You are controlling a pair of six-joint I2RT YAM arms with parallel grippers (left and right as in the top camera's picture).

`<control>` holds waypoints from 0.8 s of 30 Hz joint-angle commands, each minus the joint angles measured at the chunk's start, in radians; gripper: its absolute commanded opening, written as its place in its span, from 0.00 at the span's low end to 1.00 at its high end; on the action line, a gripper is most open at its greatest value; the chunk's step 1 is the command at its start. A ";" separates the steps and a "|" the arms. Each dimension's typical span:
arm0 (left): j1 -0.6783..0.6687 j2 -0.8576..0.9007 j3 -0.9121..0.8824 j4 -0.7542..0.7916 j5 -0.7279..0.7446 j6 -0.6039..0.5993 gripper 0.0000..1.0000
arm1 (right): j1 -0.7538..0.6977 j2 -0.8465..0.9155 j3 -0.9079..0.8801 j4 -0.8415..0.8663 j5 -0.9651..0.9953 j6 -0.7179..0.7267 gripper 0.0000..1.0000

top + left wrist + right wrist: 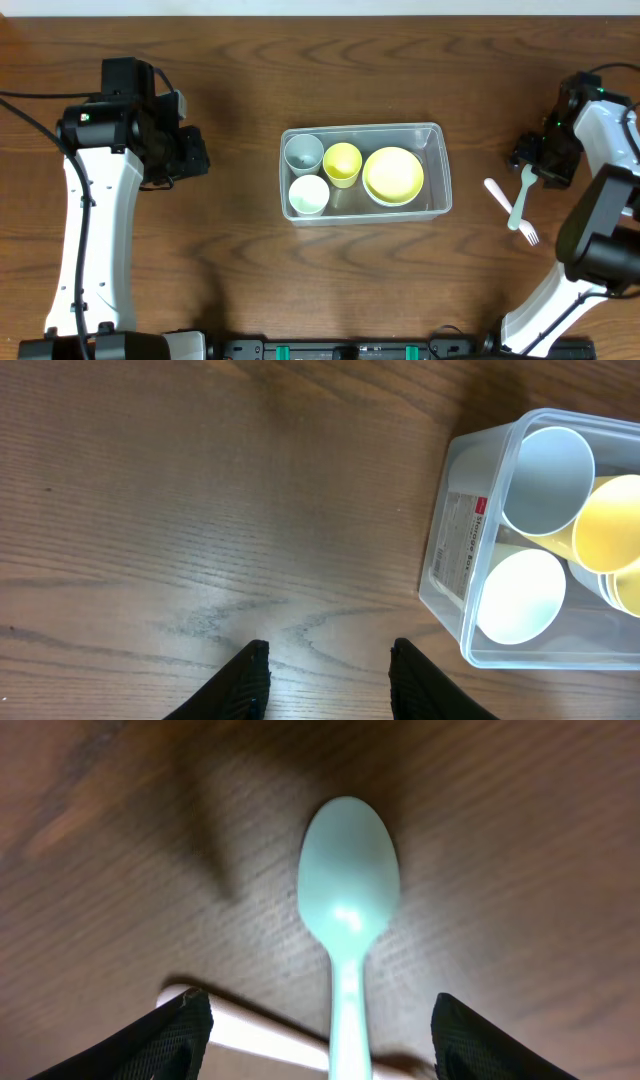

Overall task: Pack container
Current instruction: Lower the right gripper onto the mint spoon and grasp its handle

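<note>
while cups crowd container, utensils lie apart

The container runs off the right edge on the left wrist view, the yellow cup going with it. On the right wrist, the green spoon loses its handle off the bottom, and the white utensil beneath is clipped, type unreadable.

Brown wood tabletop bare left of clear rectangular plastic tub; to its right, pale green plastic utensil & white plastic utensil lie in the way.
</note>
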 commanded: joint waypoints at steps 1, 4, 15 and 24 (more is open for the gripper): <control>-0.001 -0.011 -0.004 -0.003 0.002 -0.005 0.40 | -0.006 0.024 -0.001 0.018 -0.004 0.014 0.72; -0.001 -0.011 -0.004 -0.003 0.002 -0.005 0.41 | -0.011 0.027 -0.001 0.034 -0.004 -0.001 0.73; -0.001 -0.011 -0.004 -0.003 0.002 -0.005 0.40 | -0.060 0.032 -0.014 0.044 -0.005 -0.004 0.73; -0.001 -0.011 -0.004 -0.003 0.002 -0.005 0.40 | -0.056 0.032 -0.142 0.097 -0.025 0.004 0.73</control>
